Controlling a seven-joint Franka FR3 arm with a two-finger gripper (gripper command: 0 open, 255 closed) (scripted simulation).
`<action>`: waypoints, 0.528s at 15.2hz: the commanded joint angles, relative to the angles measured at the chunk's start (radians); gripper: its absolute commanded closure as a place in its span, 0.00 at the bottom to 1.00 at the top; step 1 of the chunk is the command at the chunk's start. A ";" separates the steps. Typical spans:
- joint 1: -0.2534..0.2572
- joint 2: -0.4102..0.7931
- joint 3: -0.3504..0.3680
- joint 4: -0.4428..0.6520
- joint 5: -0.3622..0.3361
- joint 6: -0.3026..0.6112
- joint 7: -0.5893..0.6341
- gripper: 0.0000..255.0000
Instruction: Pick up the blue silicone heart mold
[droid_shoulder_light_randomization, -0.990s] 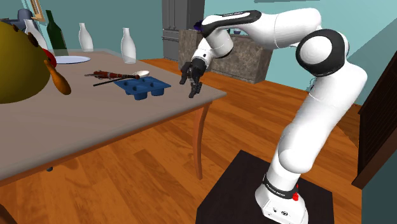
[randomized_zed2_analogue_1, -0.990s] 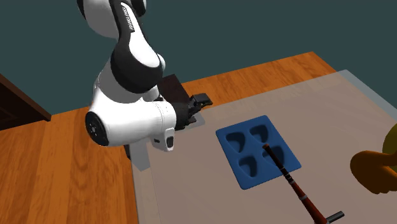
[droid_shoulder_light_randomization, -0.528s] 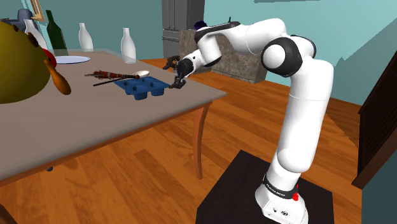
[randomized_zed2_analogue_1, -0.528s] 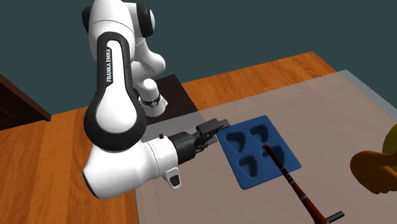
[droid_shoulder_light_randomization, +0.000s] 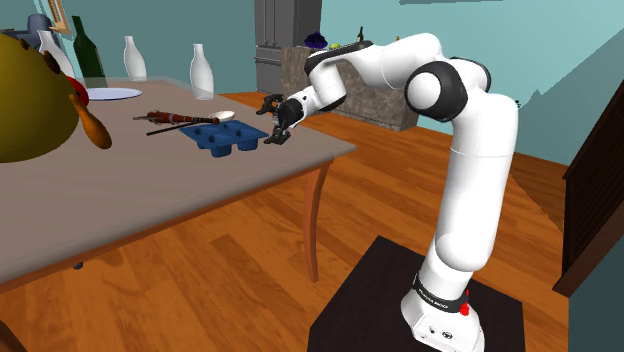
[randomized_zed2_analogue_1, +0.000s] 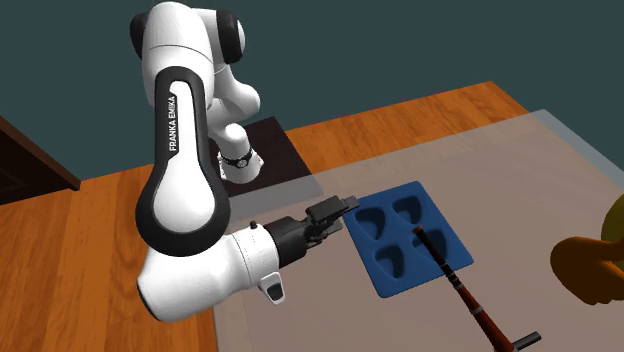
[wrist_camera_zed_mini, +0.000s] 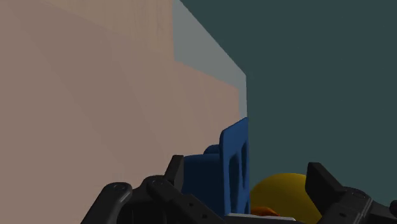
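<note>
Mold (randomized_zed2_analogue_1: 400, 240): blue, lying flat on the grey table (droid_shoulder_light_randomization: 150, 200) close to its corner. It has four heart-shaped cavities. The tip of a thin dark rod (randomized_zed2_analogue_1: 460, 288) lies across one cavity, and the rod's far end is cut off at the edge of the second exterior view.

Gripper (randomized_zed2_analogue_1: 333, 211): low over the table at the mold's edge. In the wrist view the fingers (wrist_camera_zed_mini: 321, 184) stand apart with the mold's rim edge-on between them, and the one on the yellow side is clear of it. Contact on the other side cannot be made out. The gripper body hides the mold's lower part there.

A large yellow object (randomized_zed2_analogue_1: 590, 270) is cropped by the frame, so its form cannot be determined.

Beyond the mold, the shoulder view adds three white bottles (droid_shoulder_light_randomization: 203, 70), a dark bottle (droid_shoulder_light_randomization: 87, 45) and a white plate (droid_shoulder_light_randomization: 112, 94).
</note>
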 joint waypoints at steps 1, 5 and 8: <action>0.003 0.017 0.003 -0.004 -0.005 0.010 -0.003 1.00; 0.008 0.023 0.007 -0.007 -0.002 0.020 -0.008 1.00; 0.008 0.021 0.007 -0.009 -0.003 0.020 -0.008 1.00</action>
